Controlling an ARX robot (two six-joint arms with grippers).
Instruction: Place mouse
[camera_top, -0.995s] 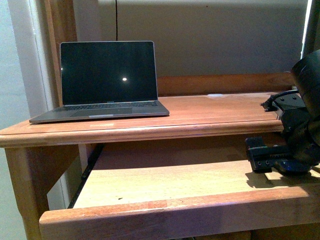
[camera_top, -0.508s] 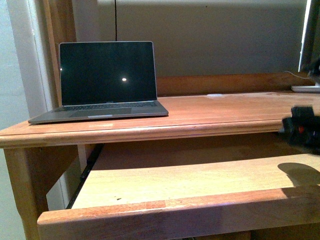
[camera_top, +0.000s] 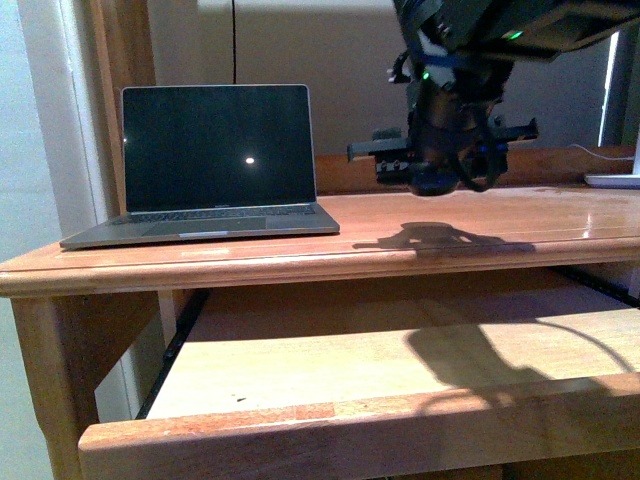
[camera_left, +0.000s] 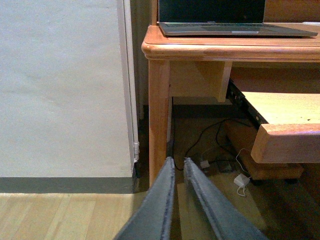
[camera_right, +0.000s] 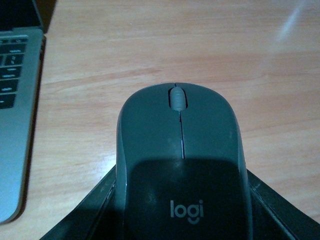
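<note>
Mouse (camera_right: 182, 160), dark grey, scroll wheel and logo showing: clamped between the jaws of my right tool (camera_top: 437, 165). That tool hangs above the counter (camera_top: 520, 215) in the upper right of the front view, to the right of the open laptop (camera_top: 215, 160), with its shadow on the wood below. Left tool (camera_left: 178, 182): low beside the counter's leg, over the floor, jaws narrow with only a thin gap, holding nothing.
</note>
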